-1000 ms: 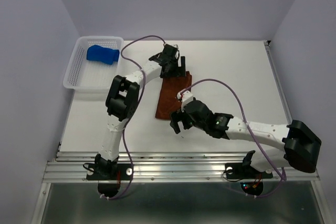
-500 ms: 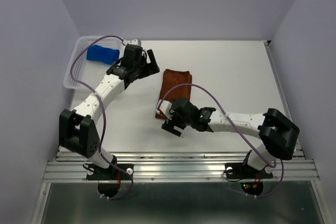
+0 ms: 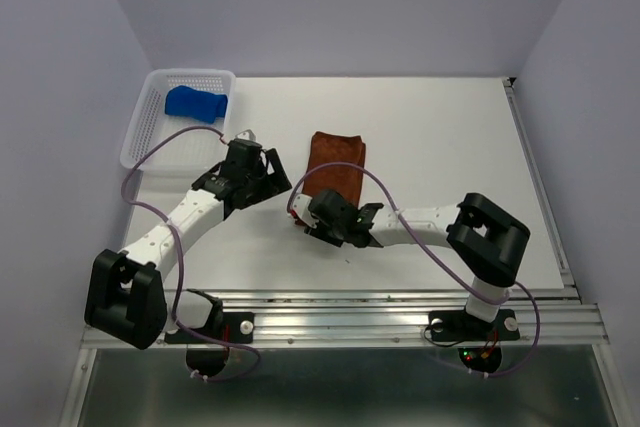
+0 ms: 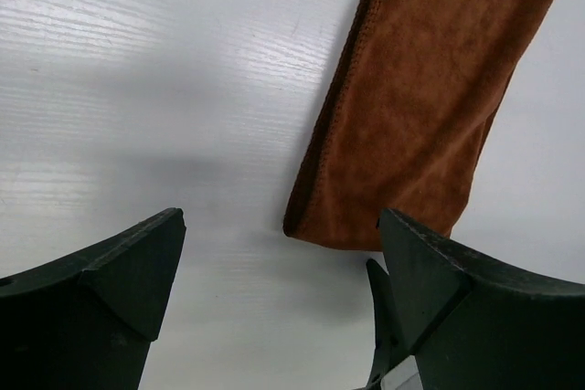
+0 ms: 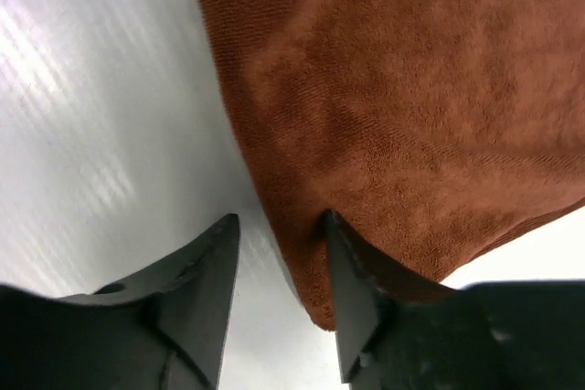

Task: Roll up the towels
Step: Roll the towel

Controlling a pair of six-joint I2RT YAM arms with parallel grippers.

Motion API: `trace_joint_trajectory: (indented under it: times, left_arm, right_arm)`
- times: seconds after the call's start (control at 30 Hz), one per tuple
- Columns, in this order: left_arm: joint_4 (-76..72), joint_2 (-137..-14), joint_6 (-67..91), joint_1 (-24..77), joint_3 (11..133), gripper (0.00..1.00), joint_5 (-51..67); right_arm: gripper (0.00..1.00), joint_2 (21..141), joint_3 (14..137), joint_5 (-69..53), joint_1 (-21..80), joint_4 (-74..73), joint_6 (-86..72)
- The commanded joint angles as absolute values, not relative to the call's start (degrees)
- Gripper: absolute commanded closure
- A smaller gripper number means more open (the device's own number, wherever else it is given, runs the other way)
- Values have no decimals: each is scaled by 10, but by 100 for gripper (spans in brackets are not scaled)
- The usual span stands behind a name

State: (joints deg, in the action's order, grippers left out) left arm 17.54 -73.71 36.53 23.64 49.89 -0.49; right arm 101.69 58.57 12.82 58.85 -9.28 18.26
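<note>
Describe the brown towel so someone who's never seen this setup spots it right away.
On the white table, near its middle, a rust-brown towel lies flat as a long strip. The only other towel is bright blue and sits in the white basket, far left.

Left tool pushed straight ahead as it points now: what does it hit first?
Probably the bare table, right beside the near corner of the rust-brown towel; that corner lies between the fingers of the open left tool. Depth is unclear from the wrist view.
</note>
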Motion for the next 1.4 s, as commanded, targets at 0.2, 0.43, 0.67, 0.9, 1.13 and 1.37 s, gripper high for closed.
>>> trace_joint_trajectory:
  times: [0.2,0.43,0.67,0.9,1.13,1.37]
  left_arm:
    - [149,-704,381,237,457,1,-11]
    - [135,-690,380,237,433,1,28]
    - [130,-687,379,237,428,1,40]
    - [129,-688,363,236,439,1,57]
    - [103,-696,341,238,441,1,82]
    - [41,-707,309,241,418,1,130]
  right_arm:
    - [92,1019,565,165,590,-64,145]
    - [99,957,586,82,590,-141,99]
    - [99,925,598,111,590,-156,80]
    - [99,947,639,121,551,-161,82]
    - [96,973,670,73,501,-163,105]
    - [95,1012,699,33,468,-167,127]
